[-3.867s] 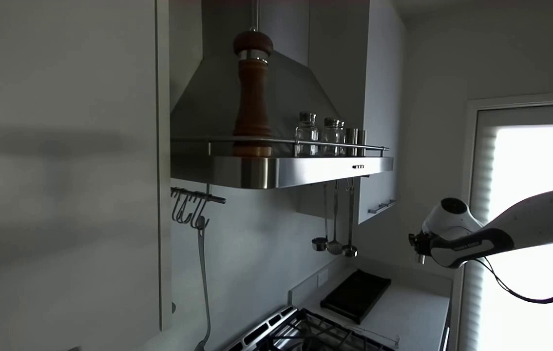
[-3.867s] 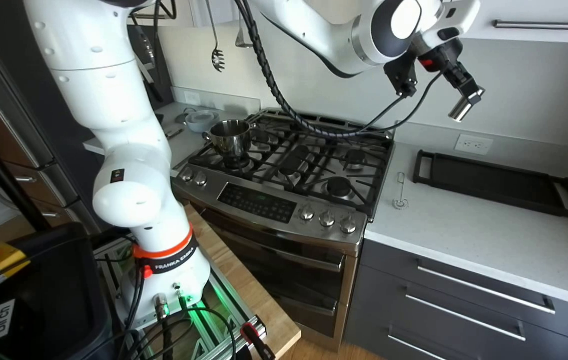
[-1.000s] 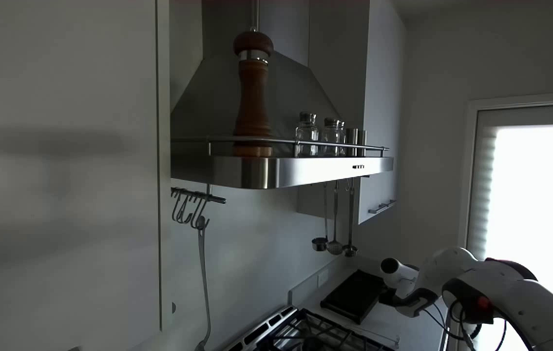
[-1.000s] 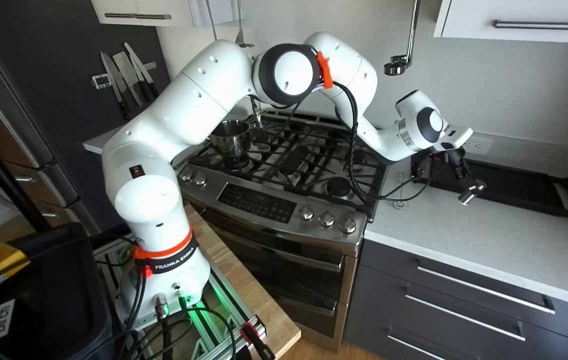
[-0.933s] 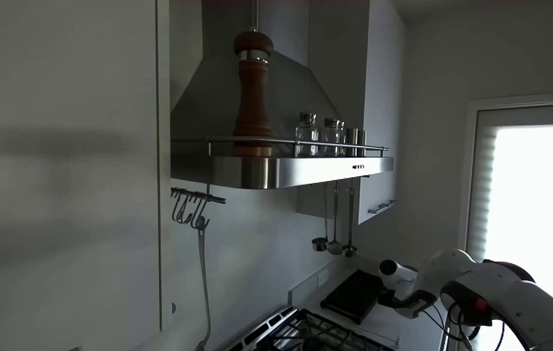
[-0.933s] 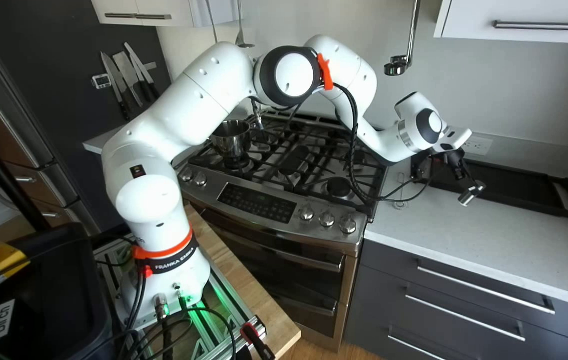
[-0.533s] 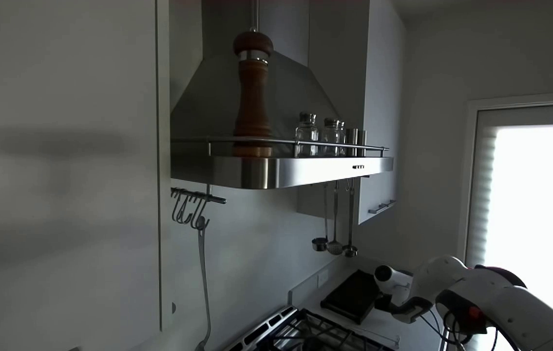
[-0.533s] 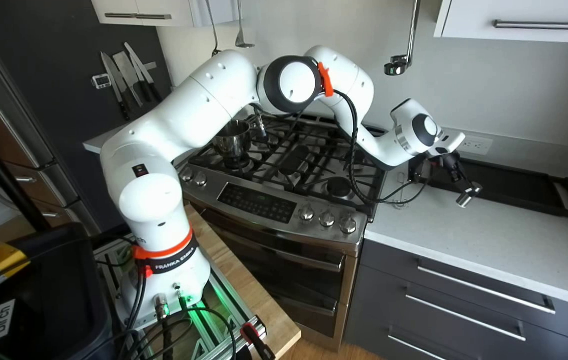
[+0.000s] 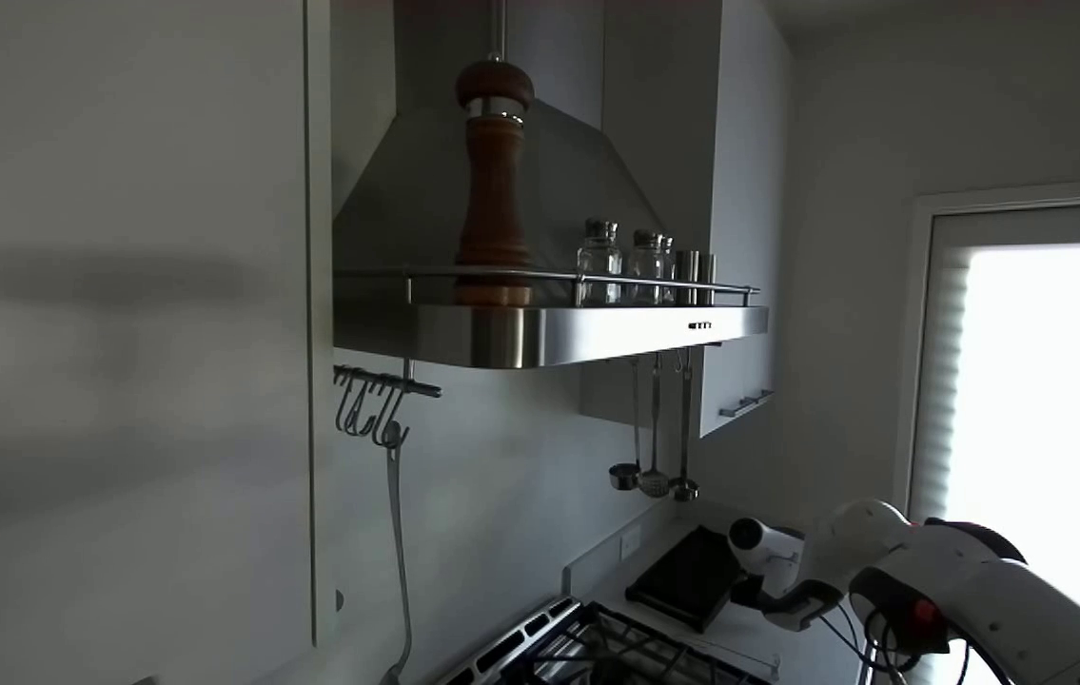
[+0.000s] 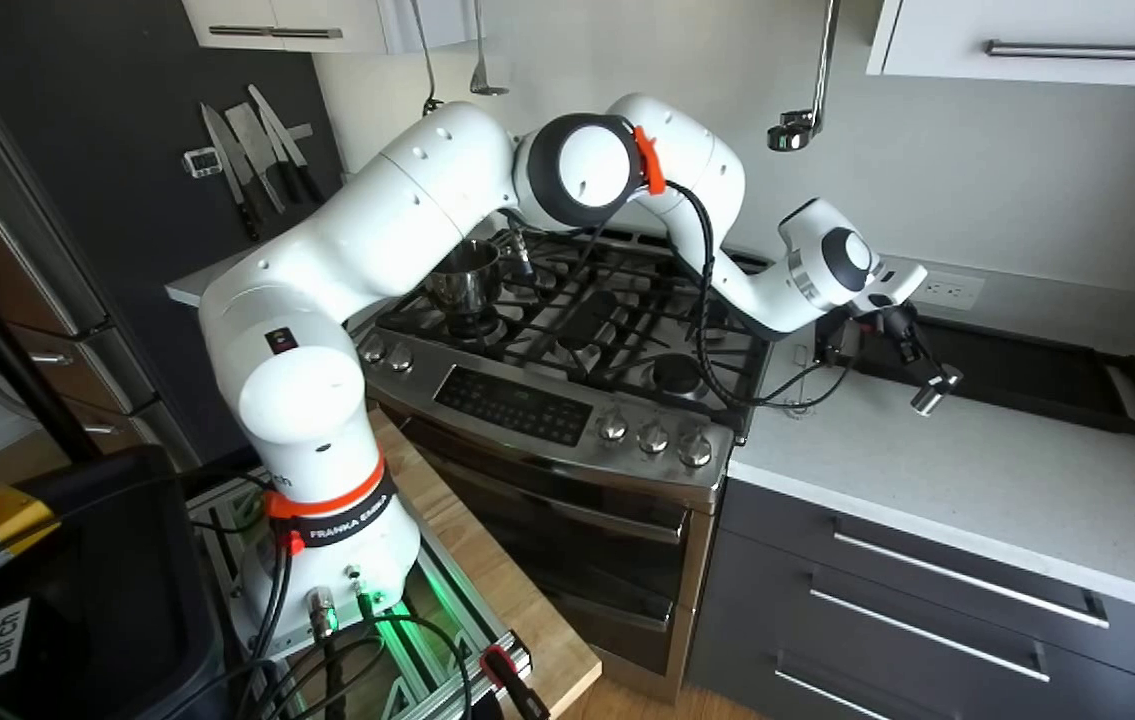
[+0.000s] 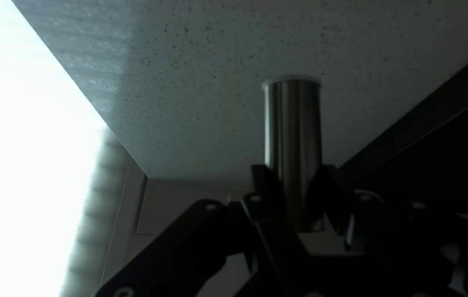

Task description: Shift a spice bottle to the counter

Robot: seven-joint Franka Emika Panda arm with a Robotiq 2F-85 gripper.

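Wrist view: spice bottle (image 11: 293, 123), a shiny, streaked silver cylinder
Hand (image 11: 293, 185): closed around the bottle
Bench (image 11: 201, 103): speckled, beyond it

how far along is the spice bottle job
Done, it seems: the metal spice bottle is picked up, clasped in the pincer. In hand: in an exterior view it is tilted over the counter; whether it touches, I can't tell. Left, probably: setting it upright and letting go, since the pincer is shut on it.
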